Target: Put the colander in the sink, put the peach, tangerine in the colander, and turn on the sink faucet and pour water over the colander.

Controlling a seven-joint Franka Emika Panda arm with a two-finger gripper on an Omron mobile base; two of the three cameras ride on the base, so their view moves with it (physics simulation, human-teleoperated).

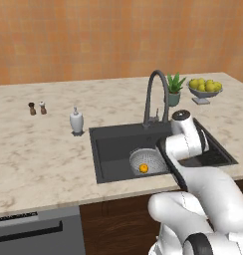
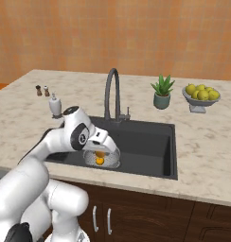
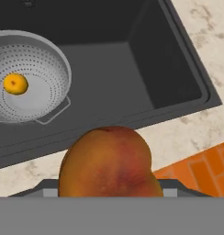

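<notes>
Already colander [image 3: 31,78] sits in sink [image 3: 146,69], tangerine [image 3: 15,84] inside; my jaws grip peach [image 3: 107,163], half-wide. Faucet [image 1: 156,97] untouched.

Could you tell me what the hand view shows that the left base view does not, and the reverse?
Hand view alone: the peach held close to the camera between the gripper's jaws, and an orange tiled floor beyond the counter edge. Left base view alone: the sink faucet, a soap bottle, two small shakers, a potted plant and a fruit bowl. Both: the sink, with the colander in it and the tangerine inside the colander.
</notes>
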